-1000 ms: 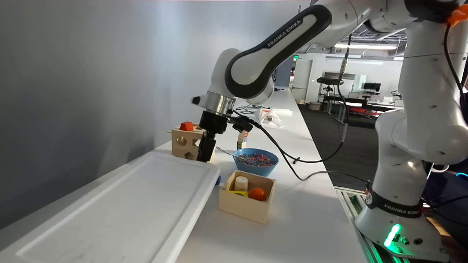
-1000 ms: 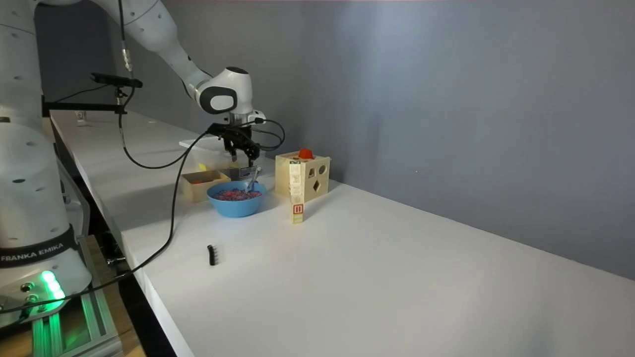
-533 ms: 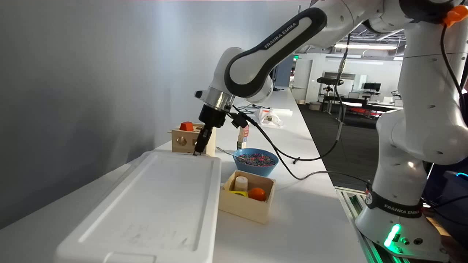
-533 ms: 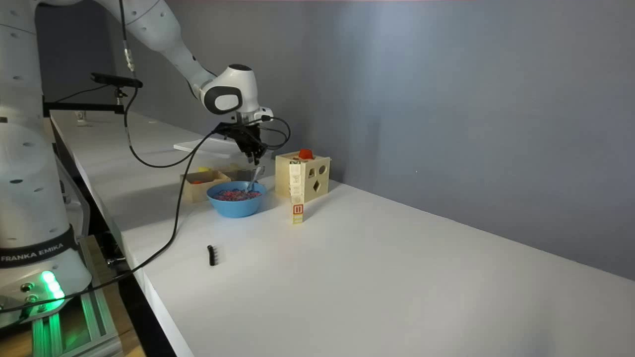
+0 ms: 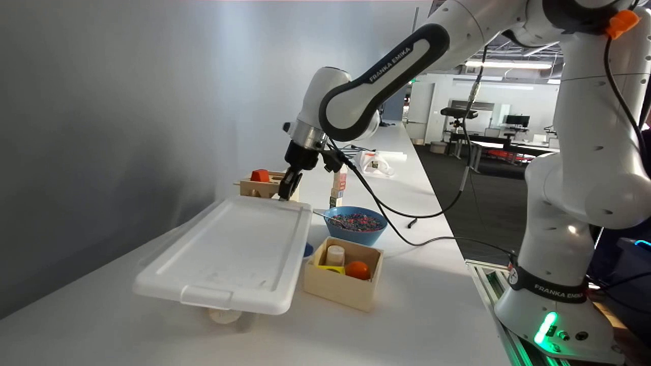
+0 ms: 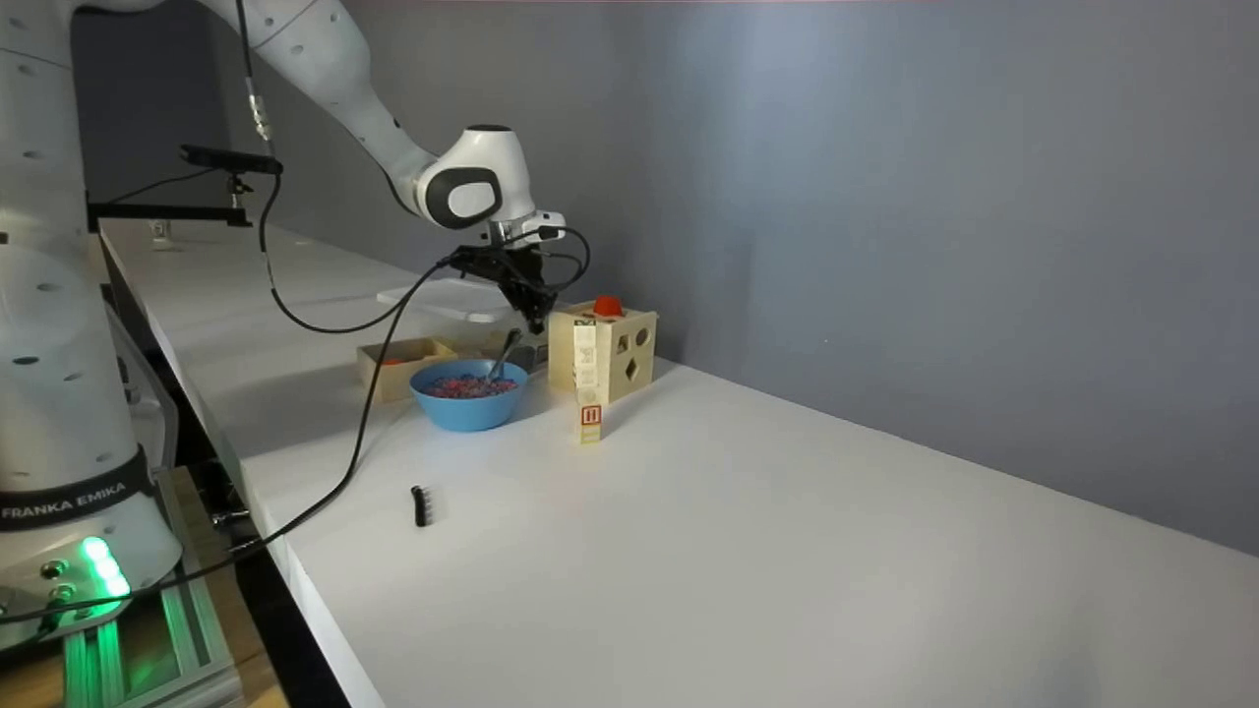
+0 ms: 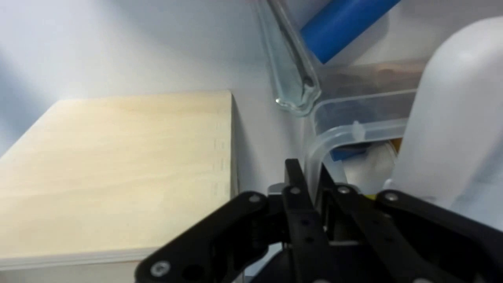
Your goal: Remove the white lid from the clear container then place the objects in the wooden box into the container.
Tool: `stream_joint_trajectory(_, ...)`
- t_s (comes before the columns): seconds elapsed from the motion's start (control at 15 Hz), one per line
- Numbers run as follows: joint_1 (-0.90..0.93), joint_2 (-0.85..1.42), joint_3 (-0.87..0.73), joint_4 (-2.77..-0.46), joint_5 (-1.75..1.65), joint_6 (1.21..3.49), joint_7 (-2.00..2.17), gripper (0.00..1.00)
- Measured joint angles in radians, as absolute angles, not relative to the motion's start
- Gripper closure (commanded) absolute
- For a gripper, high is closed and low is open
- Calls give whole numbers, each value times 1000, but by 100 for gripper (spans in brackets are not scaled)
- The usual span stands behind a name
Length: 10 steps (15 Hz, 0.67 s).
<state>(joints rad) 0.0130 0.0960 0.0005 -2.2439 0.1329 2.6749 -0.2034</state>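
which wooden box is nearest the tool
The shape-sorter box with the red piece on top; the open wooden box beside the blue bowl is farther off.

blue bowl (image 6: pixel 468 415): speckled bits (image 6: pixel 470 387), spoon (image 6: pixel 506 352) leaning toward one o'clock in an exterior view
sorter box (image 6: pixel 610 366): at the bowl's two o'clock there, red block (image 6: pixel 608 306) on top
block tower (image 6: pixel 587 374): upright, bowl's three o'clock
black toothed piece (image 6: pixel 421 506): bowl's seven o'clock
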Motion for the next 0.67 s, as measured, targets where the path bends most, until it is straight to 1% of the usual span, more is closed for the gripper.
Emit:
stream_joint_trajectory(0.07,13,95,-1,-2244,119,2674,-179,66)
stream_joint_trajectory(0.13,13,94,-1,-2244,112,2672,-160,64)
stream_joint_trajectory(0.27,14,93,0,-2246,111,2666,-139,53)
stream_joint_trajectory(0.67,17,73,6,-2248,111,2666,-118,10)
